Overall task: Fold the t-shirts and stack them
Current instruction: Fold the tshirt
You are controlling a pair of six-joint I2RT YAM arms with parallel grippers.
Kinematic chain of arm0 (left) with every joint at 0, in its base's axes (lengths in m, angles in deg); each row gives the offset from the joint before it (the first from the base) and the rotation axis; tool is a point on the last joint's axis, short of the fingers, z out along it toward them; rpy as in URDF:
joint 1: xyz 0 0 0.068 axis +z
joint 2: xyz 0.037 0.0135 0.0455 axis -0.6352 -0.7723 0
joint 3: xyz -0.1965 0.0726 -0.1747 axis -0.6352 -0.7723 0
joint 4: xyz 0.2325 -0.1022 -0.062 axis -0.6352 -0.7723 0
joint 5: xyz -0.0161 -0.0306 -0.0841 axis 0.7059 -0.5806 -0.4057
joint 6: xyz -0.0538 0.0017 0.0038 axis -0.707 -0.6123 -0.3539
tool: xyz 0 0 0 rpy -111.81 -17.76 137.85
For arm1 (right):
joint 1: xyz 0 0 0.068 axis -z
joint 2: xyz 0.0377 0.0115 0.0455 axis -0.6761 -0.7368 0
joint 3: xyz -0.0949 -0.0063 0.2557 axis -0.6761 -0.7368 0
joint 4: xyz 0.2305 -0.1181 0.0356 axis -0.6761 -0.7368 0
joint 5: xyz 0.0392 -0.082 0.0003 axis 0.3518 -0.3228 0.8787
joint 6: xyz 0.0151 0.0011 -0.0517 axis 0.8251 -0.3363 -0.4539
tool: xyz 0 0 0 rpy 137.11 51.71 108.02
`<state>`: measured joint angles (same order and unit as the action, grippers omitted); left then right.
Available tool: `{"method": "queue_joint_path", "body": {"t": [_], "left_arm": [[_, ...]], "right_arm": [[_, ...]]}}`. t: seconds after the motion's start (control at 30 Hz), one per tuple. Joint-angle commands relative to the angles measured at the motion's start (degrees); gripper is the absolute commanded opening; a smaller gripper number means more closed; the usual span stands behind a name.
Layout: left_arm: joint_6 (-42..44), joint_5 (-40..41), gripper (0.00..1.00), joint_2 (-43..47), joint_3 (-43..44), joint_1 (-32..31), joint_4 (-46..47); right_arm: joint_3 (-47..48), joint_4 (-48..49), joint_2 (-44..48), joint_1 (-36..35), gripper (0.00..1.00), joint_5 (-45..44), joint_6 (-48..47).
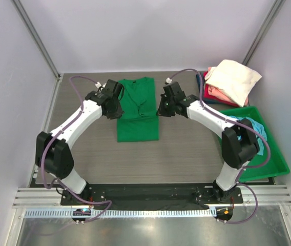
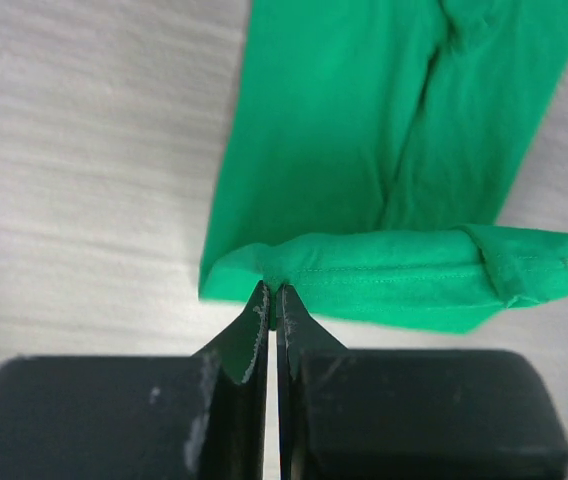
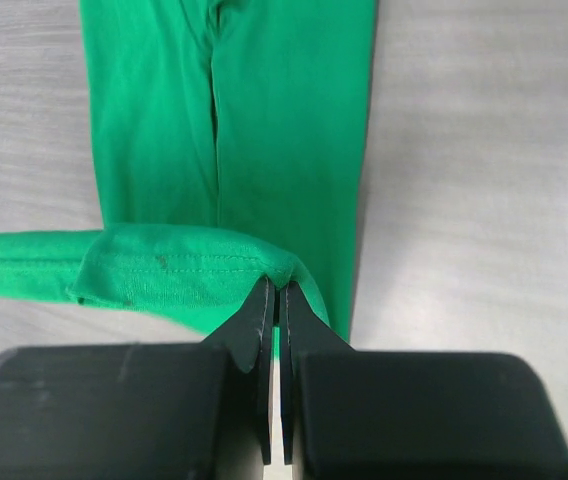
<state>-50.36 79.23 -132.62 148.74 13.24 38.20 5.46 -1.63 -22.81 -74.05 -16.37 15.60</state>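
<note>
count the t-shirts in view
6: green one mid-table, cream, pink, red and navy stacked far right, light blue in the bin; more may be hidden.

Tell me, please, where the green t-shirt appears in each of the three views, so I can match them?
Top external: green t-shirt at the centre of the picture, slightly high.
Left wrist: green t-shirt upper right, edge pinched by the left claw.
Right wrist: green t-shirt upper left to centre, edge pinched by the right claw.
Shared landmark: its lengthwise middle crease.
</note>
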Motion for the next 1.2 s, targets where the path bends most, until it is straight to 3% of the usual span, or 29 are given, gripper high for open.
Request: {"method": "queue_joint_path", "body": {"t": [0.0, 0.63, 0.7, 0.73, 0.77, 0.8, 0.83, 0.9, 0.97, 1.07, 1.1, 1.13, 1.17], "left_arm": [[3.4, -1.0, 0.00, -3.9, 3.8, 2.2, 1.9], [5.8, -8.0, 0.00, -23.3, 15.0, 8.6, 3.5], [6.0, -9.2, 0.02, -26.8, 17.3, 9.8, 2.8], [6.1, -9.7, 0.05, -28.1, 21.4, 10.3, 1.9], [6.4, -10.3, 0.12, -31.4, 24.2, 10.8, -0.7], [6.5, -11.0, 0.17, -33.3, 27.6, 11.9, -2.7], [6.6, -11.5, 0.28, -34.8, 35.7, 12.5, -5.0], [7.1, -14.0, 0.41, -40.3, 44.9, 13.9, -12.0], [8.0, -14.0, 0.52, -42.7, 60.5, 14.2, -19.3], [8.3, -14.0, 0.55, -38.2, 56.8, 14.2, -18.8], [8.2, -14.3, 0.55, -35.2, 52.7, 14.2, -16.7], [7.7, -15.0, 0.55, -29.3, 42.3, 14.2, -11.8], [7.4, -15.6, 0.55, -25.8, 37.0, 14.2, -9.3]], "right_arm": [[6.5, 0.7, -4.1, 1.4, 0.01, 3.0, -4.3], [17.6, 0.8, -20.5, 4.2, 0.01, 5.3, -3.5], [19.4, 0.9, -21.7, 5.3, 0.16, 5.9, -3.1], [22.4, 0.5, -23.4, 5.9, 0.29, 6.6, -2.8], [24.3, 0.1, -24.3, 7.1, 0.57, 6.8, -2.3], [26.7, -0.3, -25.3, 7.7, 0.67, 7.1, -2.0], [33.1, -2.5, -27.7, 8.2, 0.73, 7.4, -1.9], [41.2, -6.7, -30.3, 9.8, 0.79, 6.9, -2.4], [48.6, -11.2, -30.3, 10.7, 0.79, 7.2, -2.6], [42.6, -10.2, -23.5, 10.6, 0.79, 7.7, -3.3], [38.9, -9.1, -20.9, 10.6, 0.79, 8.7, -3.2], [24.9, -3.9, -16.2, 10.4, 0.79, 10.1, -2.6], [24.8, -3.9, -13.4, 10.4, 0.79, 10.9, -2.6]]}}
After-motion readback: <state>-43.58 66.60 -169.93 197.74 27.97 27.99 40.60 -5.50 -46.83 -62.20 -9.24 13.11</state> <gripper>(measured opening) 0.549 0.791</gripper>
